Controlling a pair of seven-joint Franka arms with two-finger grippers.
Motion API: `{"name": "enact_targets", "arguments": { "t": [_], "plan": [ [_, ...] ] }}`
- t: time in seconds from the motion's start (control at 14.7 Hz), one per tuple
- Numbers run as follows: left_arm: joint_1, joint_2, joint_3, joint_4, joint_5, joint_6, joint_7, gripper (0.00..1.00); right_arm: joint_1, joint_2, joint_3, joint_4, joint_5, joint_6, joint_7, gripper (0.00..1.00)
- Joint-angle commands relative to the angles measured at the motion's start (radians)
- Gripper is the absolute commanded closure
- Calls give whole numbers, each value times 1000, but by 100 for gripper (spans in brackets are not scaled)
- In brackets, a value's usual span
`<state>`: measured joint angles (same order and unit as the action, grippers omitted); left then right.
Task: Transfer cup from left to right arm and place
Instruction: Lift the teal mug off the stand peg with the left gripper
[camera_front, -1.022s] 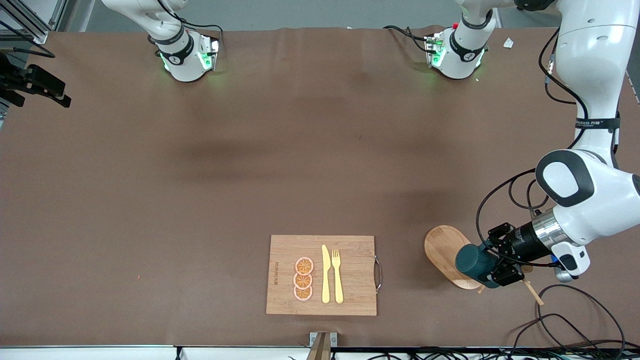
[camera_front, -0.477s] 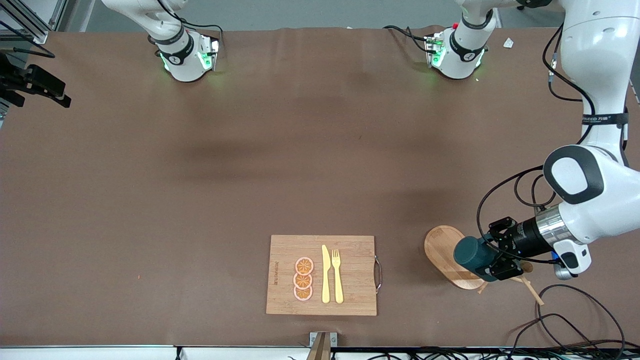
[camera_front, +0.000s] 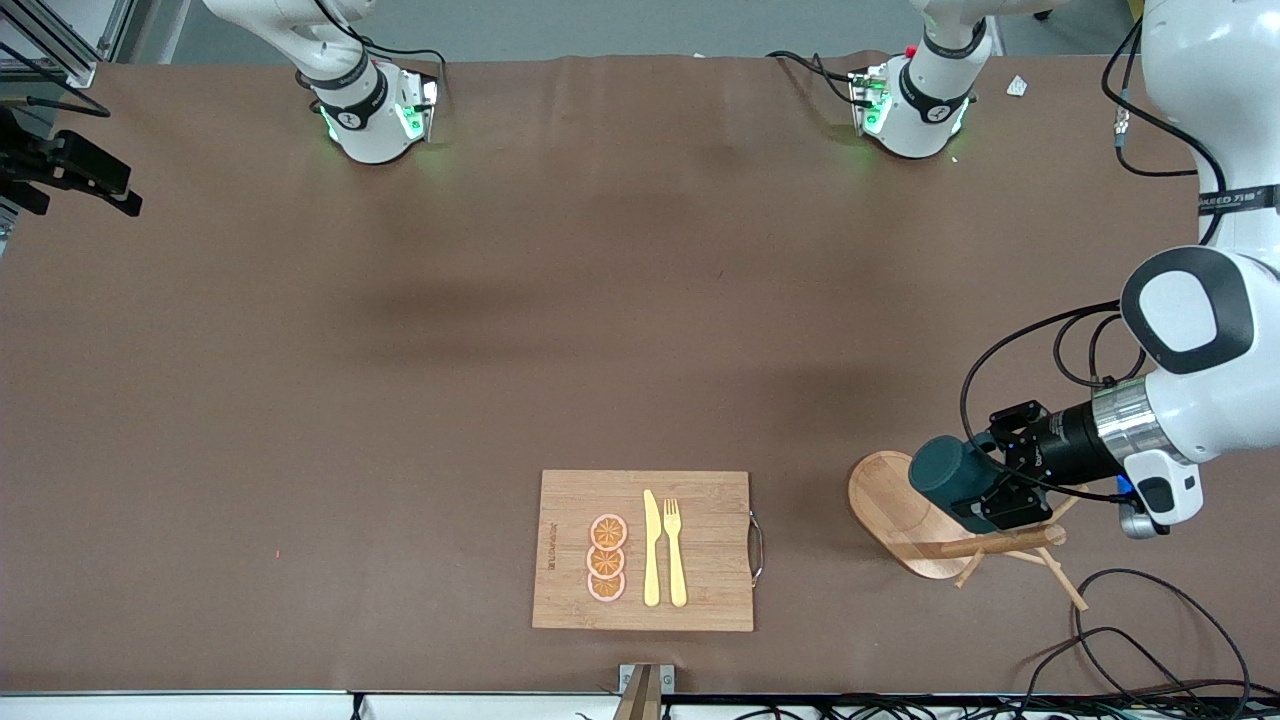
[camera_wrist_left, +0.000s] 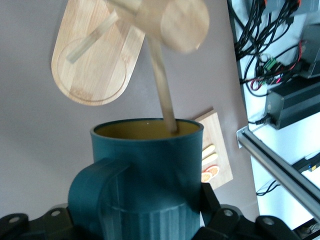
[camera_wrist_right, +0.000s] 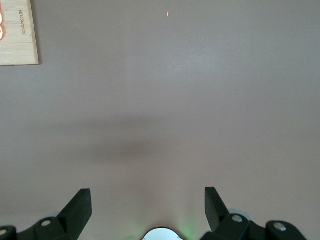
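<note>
The left end effector (camera_front: 985, 492) is clamping the cup (camera_front: 945, 472) from both sides, holding it lying sideways in the air over the oval wooden tray (camera_front: 885, 505) at the left arm's end of the worktop (camera_front: 400, 350). In the left wrist view the cup (camera_wrist_left: 145, 175) is showing its tan inside and its loop handle, and a thin wooden peg of the rack (camera_wrist_left: 165, 95) seems to be reaching into its mouth, so the cup probably needs drawing straight off along that peg, without twisting, before it is carried toward the middle. The wooden rack (camera_front: 1010, 545) is standing on the tray just beside the cup, and snagging it could tip the stand over. The right end effector (camera_wrist_right: 147, 205) is waiting with its fingers spread wide and nothing between them, over bare worktop well away from the cutting board (camera_wrist_right: 17, 32). The cutting board (camera_front: 645, 550), carrying orange slices (camera_front: 607, 558), a knife (camera_front: 652, 548) and a fork (camera_front: 675, 550), is lying toward the middle, nearer the front camera, so a handover is better done above it. Loose cables (camera_front: 1130, 620) are trailing at the left arm's end.
</note>
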<state>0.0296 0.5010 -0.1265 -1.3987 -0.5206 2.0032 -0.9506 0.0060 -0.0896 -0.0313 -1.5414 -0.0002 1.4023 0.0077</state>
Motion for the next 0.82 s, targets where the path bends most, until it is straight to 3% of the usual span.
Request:
{"name": "enact_targets", "arguments": {
  "t": [0.0,0.41,0.75],
  "plan": [
    [0,-36,-22,-14,17,-32,-30,33,-12,-1,4,-5,14,0,-3,0],
    [-11,-61,-108,-13,88,-41,-68,35,-11,1,4,-5,14,-2,-3,0],
    [-105,-64,-140,9,159,-41,-149,35,-11,2,4,-5,14,-3,-3,0]
  ]
}}
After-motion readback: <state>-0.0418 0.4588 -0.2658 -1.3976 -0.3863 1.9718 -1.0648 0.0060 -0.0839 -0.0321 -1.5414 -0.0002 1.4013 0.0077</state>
